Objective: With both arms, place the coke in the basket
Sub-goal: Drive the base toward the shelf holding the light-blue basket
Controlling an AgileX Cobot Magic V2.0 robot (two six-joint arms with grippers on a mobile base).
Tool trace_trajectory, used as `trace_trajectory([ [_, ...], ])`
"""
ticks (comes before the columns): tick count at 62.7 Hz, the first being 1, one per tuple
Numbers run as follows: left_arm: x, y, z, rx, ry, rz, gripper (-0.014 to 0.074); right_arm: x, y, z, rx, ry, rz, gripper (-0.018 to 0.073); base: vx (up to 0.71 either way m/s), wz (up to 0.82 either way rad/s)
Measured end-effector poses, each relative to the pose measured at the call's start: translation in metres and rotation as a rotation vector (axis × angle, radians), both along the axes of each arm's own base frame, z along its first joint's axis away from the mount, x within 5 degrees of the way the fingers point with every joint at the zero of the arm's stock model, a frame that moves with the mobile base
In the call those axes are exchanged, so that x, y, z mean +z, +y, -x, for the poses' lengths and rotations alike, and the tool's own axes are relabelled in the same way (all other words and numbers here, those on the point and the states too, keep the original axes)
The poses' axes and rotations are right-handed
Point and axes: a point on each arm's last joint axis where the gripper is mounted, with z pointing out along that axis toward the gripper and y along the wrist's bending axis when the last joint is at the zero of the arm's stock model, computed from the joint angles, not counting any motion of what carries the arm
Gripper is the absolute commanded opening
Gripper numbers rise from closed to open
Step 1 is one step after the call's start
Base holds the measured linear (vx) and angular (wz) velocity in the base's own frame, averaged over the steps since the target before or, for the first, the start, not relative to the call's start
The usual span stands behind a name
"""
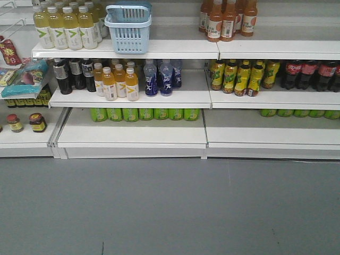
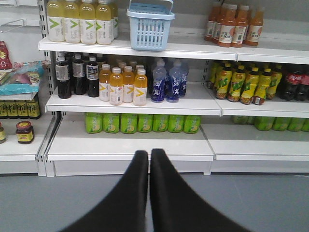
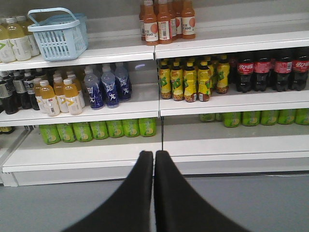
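Note:
The pale blue basket (image 1: 128, 27) stands on the top shelf, left of centre; it also shows as the basket (image 2: 150, 26) in the left wrist view and the basket (image 3: 59, 34) in the right wrist view. Dark coke bottles with red labels (image 1: 309, 74) line the middle shelf at the far right, the same coke bottles (image 3: 270, 70) in the right wrist view and coke bottles (image 2: 295, 86) at the left wrist view's edge. My left gripper (image 2: 149, 153) and right gripper (image 3: 154, 154) are both shut with nothing held, well back from the shelves above the grey floor. Neither arm shows in the front view.
White shelves (image 1: 159, 98) hold yellow-green, orange, purple, black and yellow-labelled bottles, with green cans standing at the back of the lowest shelf (image 1: 143, 114). Orange bottles (image 1: 227, 18) stand top right. Jars (image 1: 37, 122) and snack packs (image 1: 24, 79) sit at the left. Grey floor (image 1: 170, 207) lies in front.

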Motion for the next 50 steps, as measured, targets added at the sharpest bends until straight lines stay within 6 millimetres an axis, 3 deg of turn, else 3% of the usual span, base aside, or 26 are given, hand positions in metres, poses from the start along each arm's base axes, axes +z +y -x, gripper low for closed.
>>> trace_trajectory([
  [50,0.0,0.0,0.0,0.0,0.0,0.0,-0.0006,0.0001,0.0,0.0,0.0,-0.001,0.0,-0.0005,0.14,0.04],
])
